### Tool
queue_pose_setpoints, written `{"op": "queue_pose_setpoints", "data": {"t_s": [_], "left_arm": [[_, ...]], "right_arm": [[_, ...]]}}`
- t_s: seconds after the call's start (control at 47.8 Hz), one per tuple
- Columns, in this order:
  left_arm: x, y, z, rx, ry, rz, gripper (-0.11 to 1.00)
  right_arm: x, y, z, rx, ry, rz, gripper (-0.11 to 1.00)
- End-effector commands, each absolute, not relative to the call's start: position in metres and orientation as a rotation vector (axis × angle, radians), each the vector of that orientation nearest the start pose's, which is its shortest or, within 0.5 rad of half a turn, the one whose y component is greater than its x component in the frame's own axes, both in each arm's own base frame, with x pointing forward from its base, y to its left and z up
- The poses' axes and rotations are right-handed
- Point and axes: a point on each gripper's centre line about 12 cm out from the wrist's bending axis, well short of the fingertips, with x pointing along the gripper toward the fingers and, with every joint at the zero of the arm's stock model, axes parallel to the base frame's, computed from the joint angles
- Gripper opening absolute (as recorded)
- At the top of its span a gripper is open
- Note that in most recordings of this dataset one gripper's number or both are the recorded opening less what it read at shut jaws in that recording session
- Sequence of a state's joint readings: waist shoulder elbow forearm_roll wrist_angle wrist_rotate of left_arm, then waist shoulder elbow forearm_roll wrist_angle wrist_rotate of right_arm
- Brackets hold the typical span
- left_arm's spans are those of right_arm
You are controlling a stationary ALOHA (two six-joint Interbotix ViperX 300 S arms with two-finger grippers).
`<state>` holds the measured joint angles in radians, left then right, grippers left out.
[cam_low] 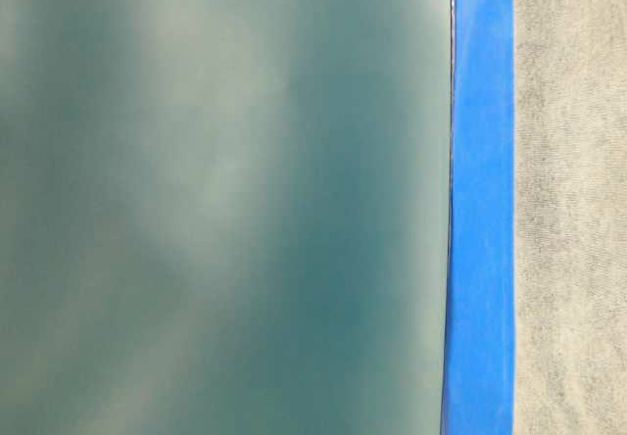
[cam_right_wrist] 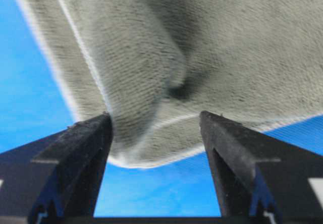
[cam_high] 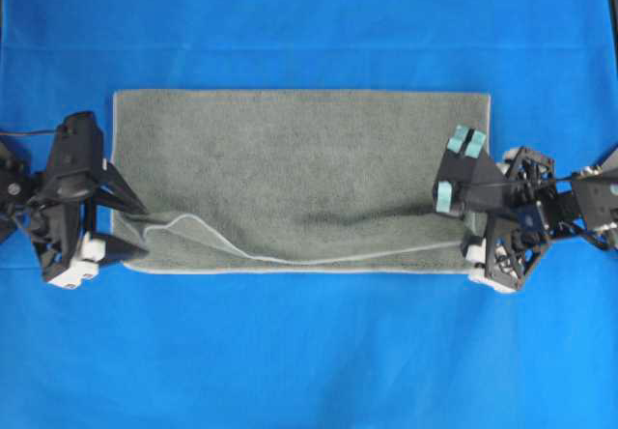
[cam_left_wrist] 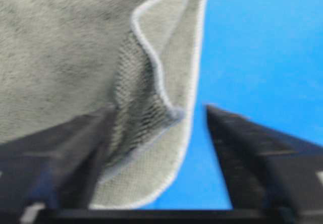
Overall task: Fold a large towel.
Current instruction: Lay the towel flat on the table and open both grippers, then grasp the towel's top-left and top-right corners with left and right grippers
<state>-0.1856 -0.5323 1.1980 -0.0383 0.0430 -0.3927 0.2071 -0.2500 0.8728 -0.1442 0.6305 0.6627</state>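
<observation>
Jaws, left: our left gripper (cam_left_wrist: 156,133) stands with jaws apart at the towel's left end, the folded-over corner lying loose between them, clamped on nothing.
Jaws, right: our right gripper (cam_right_wrist: 156,138) is likewise spread wide, the towel's other near corner sitting free between its dark fingers (cam_right_wrist: 81,153).
Towel: the towel (cam_high: 299,173) lies folded once lengthwise on the blue desk (cam_high: 309,23), spanning from one gripper to the other; we judge the first fold just laid down.
Top layer: its pale hem (cam_high: 290,258) falls short of the lower edge and curls back near the left end, so the layers do not line up.
Risk, snag: if we draw the arms away low, an open finger could catch the loose corner and drag the fold apart.
Risk, crooked stack: folding again over that curled corner would lock in a lump and skewed edges.
Risk, grasp: closing on one layer only would peel the fold open.
Table-level view: blurred surface, tells us nothing about the grippers.
</observation>
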Motion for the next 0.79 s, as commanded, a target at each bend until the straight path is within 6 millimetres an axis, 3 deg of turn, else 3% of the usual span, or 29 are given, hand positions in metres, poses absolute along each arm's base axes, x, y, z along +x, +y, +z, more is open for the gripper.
{"op": "queue_pose_setpoints", "data": {"t_s": [0.0, 0.063, 0.209, 0.355, 0.564, 0.774], "left_arm": [[0.223, -0.048, 0.173, -0.344, 0.671, -0.065, 0.77], [0.219, -0.048, 0.185, -0.335, 0.631, -0.084, 0.87], [0.206, -0.045, 0.212, -0.307, 0.538, -0.114, 0.78], [0.196, -0.026, 0.232, -0.230, 0.425, -0.075, 0.76], [0.203, 0.025, 0.214, -0.170, 0.484, 0.154, 0.76], [0.207, 0.070, 0.173, -0.200, 0.648, 0.344, 0.76]], "right_arm": [[0.267, 0.054, 0.172, 0.300, 1.152, -0.186, 0.65], [0.267, 0.059, 0.186, 0.295, 1.124, -0.163, 0.65], [0.261, 0.058, 0.215, 0.275, 1.070, -0.148, 0.65], [0.261, 0.028, 0.217, 0.212, 1.033, -0.244, 0.65], [0.259, -0.049, 0.198, 0.199, 1.044, -0.523, 0.64], [0.252, -0.091, 0.163, 0.194, 1.091, -0.619, 0.64]]}}
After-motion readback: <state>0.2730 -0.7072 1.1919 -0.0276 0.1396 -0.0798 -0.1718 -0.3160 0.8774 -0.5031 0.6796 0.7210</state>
